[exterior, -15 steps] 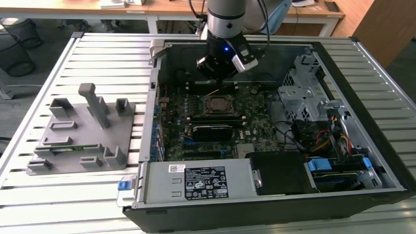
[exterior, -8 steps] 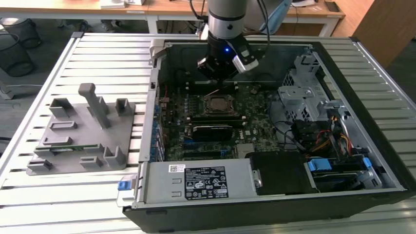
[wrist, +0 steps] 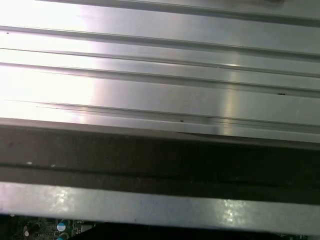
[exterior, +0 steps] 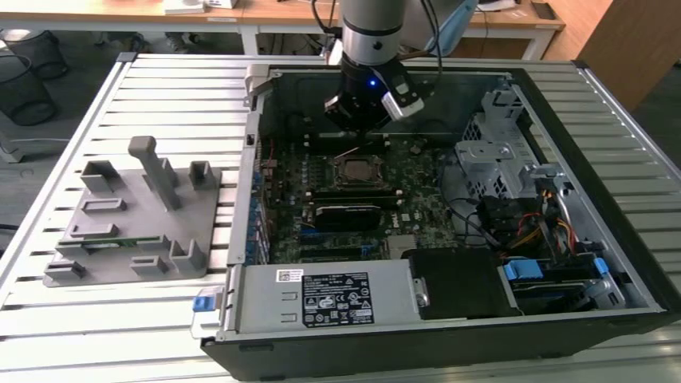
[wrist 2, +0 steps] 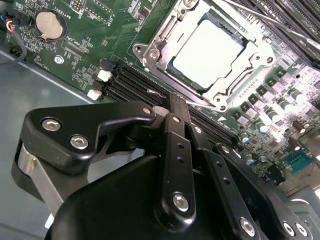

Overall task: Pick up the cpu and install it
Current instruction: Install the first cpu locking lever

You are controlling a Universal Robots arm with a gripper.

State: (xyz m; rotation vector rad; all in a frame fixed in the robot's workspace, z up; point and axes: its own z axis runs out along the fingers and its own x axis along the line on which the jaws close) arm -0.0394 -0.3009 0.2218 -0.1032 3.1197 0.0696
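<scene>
The cpu (wrist 2: 207,50) sits in the socket (wrist 2: 150,52) on the green motherboard (exterior: 420,179); in the second wrist view its pale silver top faces up inside the metal frame of the socket, flat and square to it; in the exterior view the cpu (exterior: 352,168) shows as a small grey square in the middle of the board, with the black heatsink block (exterior: 343,214) just beside it on the near side.

The gripper (exterior: 360,120) hangs above the far part of the board inside the open computer case (exterior: 596,191); it is near the cpu but apart from it, not touching; it holds nothing that can be seen. In the second wrist view the black links of the gripper (wrist 2: 175,107) come together toward a narrow tip just beside the edge of the socket, next to the black memory slots (wrist 2: 135,85); the fingers are pressed together.

A round coin battery (wrist 2: 48,24) lies on the board, well apart from the socket. On the slatted metal table (exterior: 159,80), at the exterior view's left of the case, stands the grey fixture tray (exterior: 139,215). In the first wrist view the metal slats (wrist: 160,75) and a dark edge of the case (wrist: 160,160) are visible.
</scene>
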